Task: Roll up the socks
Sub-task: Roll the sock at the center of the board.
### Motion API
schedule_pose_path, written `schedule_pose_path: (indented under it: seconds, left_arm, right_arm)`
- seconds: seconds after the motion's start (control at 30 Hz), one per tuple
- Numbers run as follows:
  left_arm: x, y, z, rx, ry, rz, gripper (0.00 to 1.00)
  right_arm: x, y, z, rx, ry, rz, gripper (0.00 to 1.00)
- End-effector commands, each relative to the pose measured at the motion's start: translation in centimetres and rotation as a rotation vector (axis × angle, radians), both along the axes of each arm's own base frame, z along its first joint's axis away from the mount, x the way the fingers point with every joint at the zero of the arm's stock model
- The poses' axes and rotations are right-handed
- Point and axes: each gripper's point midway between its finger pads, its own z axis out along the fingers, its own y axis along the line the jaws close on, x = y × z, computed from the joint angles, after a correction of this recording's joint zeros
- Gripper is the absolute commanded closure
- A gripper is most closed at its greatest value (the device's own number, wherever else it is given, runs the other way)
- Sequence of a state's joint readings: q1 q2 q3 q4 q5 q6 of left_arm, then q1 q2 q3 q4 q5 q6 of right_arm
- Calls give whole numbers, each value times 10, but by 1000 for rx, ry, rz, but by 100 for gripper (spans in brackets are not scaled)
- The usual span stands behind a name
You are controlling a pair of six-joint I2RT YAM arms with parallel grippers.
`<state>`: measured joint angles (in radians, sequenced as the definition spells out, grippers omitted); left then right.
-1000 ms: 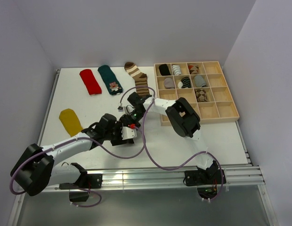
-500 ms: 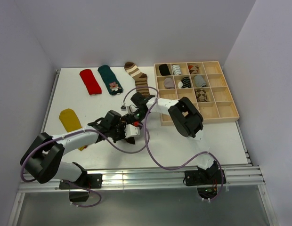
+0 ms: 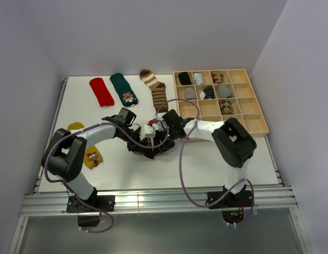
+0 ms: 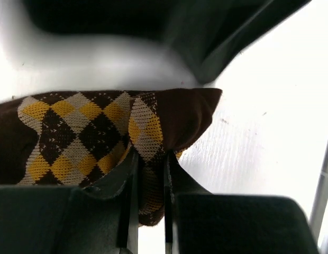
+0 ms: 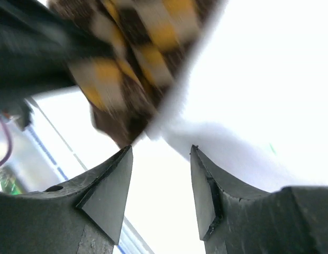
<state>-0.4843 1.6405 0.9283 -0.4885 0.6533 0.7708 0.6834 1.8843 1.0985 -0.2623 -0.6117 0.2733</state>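
Observation:
The brown argyle sock (image 4: 84,121) lies on the white table, and my left gripper (image 4: 151,164) is shut on a fold of its edge. In the top view both grippers meet at mid-table, where the left gripper (image 3: 144,144) and right gripper (image 3: 160,138) cover most of that sock. My right gripper (image 5: 160,164) stands open with nothing between its fingers; the blurred argyle sock (image 5: 137,58) is just beyond its tips. The red sock (image 3: 101,91), teal sock (image 3: 124,89) and striped sock (image 3: 156,89) lie flat at the back. The yellow sock (image 3: 92,159) is partly under my left arm.
A wooden compartment tray (image 3: 248,123) sits at the back right, with rolled socks in several cells. Both arms cross the table's centre, their cables looping over the near half. The metal rail (image 3: 153,201) runs along the near edge.
My left gripper has closed on the argyle sock's edge. My right gripper has opened and let go. Both arms have swung: the left forearm toward the back, the right elbow to the right.

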Motion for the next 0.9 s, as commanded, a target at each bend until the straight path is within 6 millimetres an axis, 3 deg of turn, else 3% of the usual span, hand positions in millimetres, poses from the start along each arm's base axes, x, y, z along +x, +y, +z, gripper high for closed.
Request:
schedule_pose_path:
  seconds: [0.0, 0.07, 0.13, 0.17, 0.2, 0.23, 0.27, 0.3, 0.33, 0.4, 0.43, 0.5, 0.63, 0.73, 0.77, 0.87]
  left_arm:
    - [-15, 17, -10, 43, 143, -20, 99]
    - [-16, 18, -8, 41, 185, -33, 100]
    - [-18, 19, -13, 32, 242, -48, 100]
    - [-20, 20, -8, 29, 281, -55, 100]
    - [-19, 23, -15, 32, 321, -51, 100]
    - [-17, 24, -15, 24, 329, -61, 100]
    - [-17, 23, -9, 12, 365, -64, 100]
    - [-18, 25, -16, 17, 415, -60, 100]
    - [-18, 23, -8, 1, 450, -82, 100]
    - [-21, 23, -12, 0, 535, -90, 100]
    - [-13, 20, -9, -13, 520, -110, 100]
    - [-19, 21, -11, -1, 603, -113, 100]
    - [-18, 21, -10, 7, 658, -140, 100]
    - [-20, 25, -17, 38, 686, -136, 100]
    - [-22, 26, -19, 46, 690, -139, 100]
    - [-25, 31, -24, 77, 708, -137, 100]
  right_arm:
    - [20, -23, 7, -48, -138, -156, 45]
    - [28, -25, 31, -2, -229, -205, 44]
    - [23, -35, 34, 4, -270, -230, 43]
    - [30, -35, 55, 56, -349, -256, 43]
    - [21, -44, 48, 39, -354, -259, 43]
    - [23, -44, 55, 69, -397, -266, 43]
    - [27, -44, 76, 123, -475, -279, 43]
    - [20, -45, 75, 123, -506, -258, 43]
    - [23, -45, 93, 150, -585, -273, 42]
    - [19, -46, 97, 137, -665, -255, 40]
    - [9, -37, 101, 144, -697, -221, 39]
    - [7, -31, 108, 142, -763, -206, 36]
    - [-10, -3, 101, 103, -791, -99, 35]
    - [-7, 13, 87, -7, -839, -47, 34]
    - [-13, 27, 93, -2, -863, -6, 34]
    - [-18, 40, 73, -75, -886, 63, 34]
